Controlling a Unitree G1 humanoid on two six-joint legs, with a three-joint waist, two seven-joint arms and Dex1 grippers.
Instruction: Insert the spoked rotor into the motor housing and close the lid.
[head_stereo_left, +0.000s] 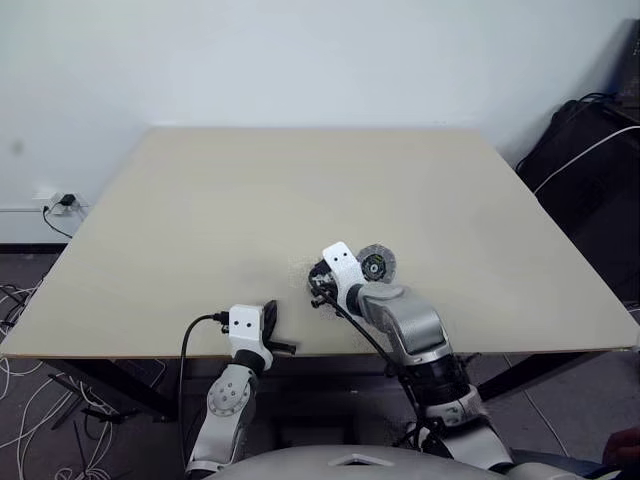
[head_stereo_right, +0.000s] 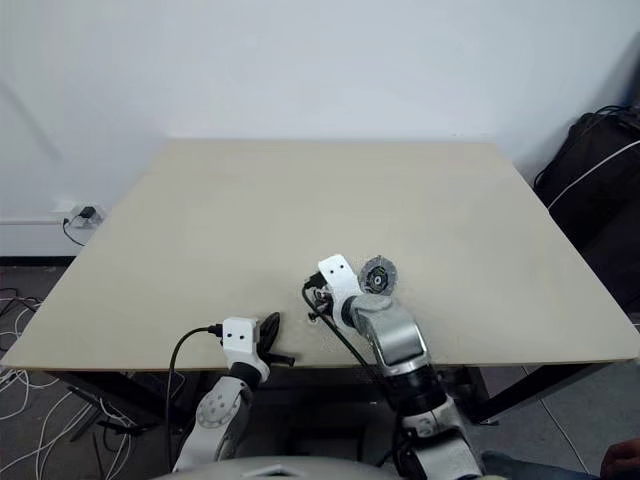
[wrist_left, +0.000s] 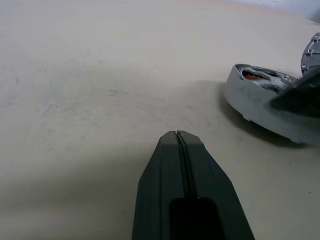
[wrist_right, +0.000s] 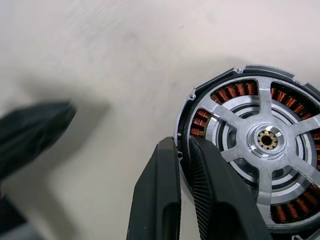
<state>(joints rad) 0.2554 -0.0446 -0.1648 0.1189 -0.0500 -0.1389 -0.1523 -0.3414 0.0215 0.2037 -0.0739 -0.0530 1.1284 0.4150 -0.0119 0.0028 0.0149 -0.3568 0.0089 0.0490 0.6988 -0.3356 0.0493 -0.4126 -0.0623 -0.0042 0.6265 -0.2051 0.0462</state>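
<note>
Looking down on one pale beige table (head_stereo_left: 300, 180), with two robot arms reaching in from its 6 o'clock edge.

Lying toward that near edge, a little right of centre: one motor housing (wrist_right: 230, 92), showing a ring of copper-brown windings inside a dark outer rim. Sitting inside it: one spoked rotor (wrist_right: 265, 140), silver, showing thin flat spokes running out from a central hub. Seen from the left wrist, appearing tilted, with one side lifted off the table and a shadow underneath.

Pinching the housing's rim: the right tool (wrist_right: 182, 145), nearly closed, with one black finger outside the rim, the other just inside over the windings, and only the thin wall between them.

Tilted up at about 3 o'clock from the right tool, just beside it: one lid (head_stereo_left: 376, 265), a small round grey disc, showing a silvery face with a dark centre. Not covering the housing.

Hovering at about 7 o'clock from the right tool, over the table's near edge: the left tool (wrist_left: 176, 137), fully closed, fingers pressing together, gripping nothing, pointing across bare table with the housing off to its right.
</note>
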